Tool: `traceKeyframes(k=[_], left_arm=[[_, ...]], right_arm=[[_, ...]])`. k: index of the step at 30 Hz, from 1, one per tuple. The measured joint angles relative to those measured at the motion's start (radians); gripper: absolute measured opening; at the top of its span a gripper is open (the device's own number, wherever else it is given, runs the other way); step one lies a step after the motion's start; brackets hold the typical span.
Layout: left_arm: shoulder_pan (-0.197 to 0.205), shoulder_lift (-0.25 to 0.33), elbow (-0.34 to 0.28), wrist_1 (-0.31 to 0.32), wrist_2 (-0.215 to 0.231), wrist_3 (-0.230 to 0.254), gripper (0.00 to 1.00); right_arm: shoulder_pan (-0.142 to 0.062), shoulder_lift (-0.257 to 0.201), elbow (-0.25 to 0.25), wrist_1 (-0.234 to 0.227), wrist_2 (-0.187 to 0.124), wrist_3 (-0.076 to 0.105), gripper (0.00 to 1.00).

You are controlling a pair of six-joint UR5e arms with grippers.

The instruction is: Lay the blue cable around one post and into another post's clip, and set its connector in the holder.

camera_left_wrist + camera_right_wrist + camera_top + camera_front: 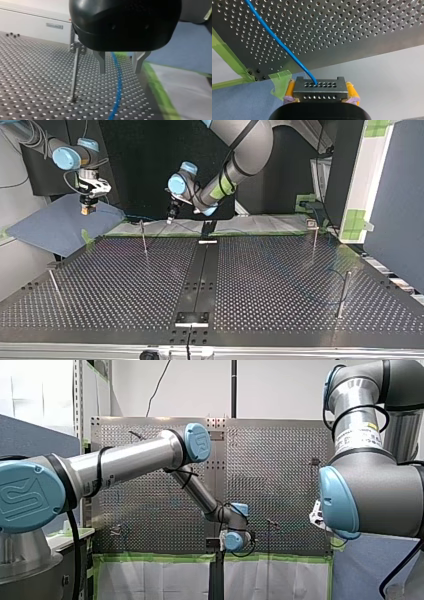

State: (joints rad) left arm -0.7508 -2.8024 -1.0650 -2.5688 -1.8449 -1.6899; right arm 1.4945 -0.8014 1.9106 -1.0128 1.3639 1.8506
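Note:
The blue cable (279,43) runs from a grey perforated connector (319,92) out over the perforated table's corner. My right gripper (320,87) is shut on that connector, with yellow pads (351,90) at its sides. In the top view it (89,206) hangs off the table's far left corner, above a blue sheet. My left gripper (120,67) stands low over the table with its metal fingers (101,61) apart. The cable (119,85) passes between them, and neither finger touches it. A thin post (75,72) rises just beside this gripper. In the top view my left gripper (172,215) is close to that post (144,237).
More thin posts stand at the top view's far right (315,237), near right (344,292) and near left (54,285). A dark strip with small plates (191,317) runs down the table's (280,285) middle. Green tape (160,92) edges the table beside my left gripper.

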Motion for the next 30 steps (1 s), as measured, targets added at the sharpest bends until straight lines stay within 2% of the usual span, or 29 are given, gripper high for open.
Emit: traceKeyframes(k=[5,12,13,15,16,17,19,20,22,24,30], left_arm=[[0.002,-0.001,0.013,0.004,-0.012,0.000,0.53],[0.006,-0.001,0.016,0.004,-0.016,0.000,0.47],[0.006,-0.001,0.016,0.004,-0.016,0.000,0.41],[0.007,-0.002,0.016,0.005,-0.016,0.000,0.41],[0.007,-0.002,0.016,0.005,-0.016,0.000,0.36],[0.007,-0.002,0.016,0.005,-0.016,0.000,0.36],[0.007,-0.001,0.016,0.006,-0.017,0.000,0.24],[0.007,-0.001,0.017,0.006,-0.017,0.000,0.24],[0.007,-0.001,0.017,0.009,-0.017,0.000,0.10],[0.007,-0.001,0.017,0.012,-0.016,0.000,0.06],[0.007,-0.001,0.016,0.019,-0.002,0.000,0.06]], right_arm=[[0.001,0.000,0.000,0.000,0.000,0.000,0.00],[0.002,0.000,0.000,0.001,0.000,0.001,0.00],[0.002,0.000,0.000,0.003,0.000,0.001,0.00],[0.002,0.000,0.000,0.004,0.000,0.001,0.00],[0.001,0.000,0.000,0.004,0.000,0.002,0.00],[0.001,0.000,0.000,0.005,0.000,0.002,0.00],[0.001,0.000,0.000,0.005,0.000,0.002,0.00],[0.001,0.000,0.000,0.005,0.000,0.002,0.00],[0.001,0.000,0.000,0.005,0.000,0.003,0.00],[0.001,0.000,0.000,0.006,0.000,0.003,0.00],[0.002,0.000,0.000,0.006,0.000,0.003,0.00]])
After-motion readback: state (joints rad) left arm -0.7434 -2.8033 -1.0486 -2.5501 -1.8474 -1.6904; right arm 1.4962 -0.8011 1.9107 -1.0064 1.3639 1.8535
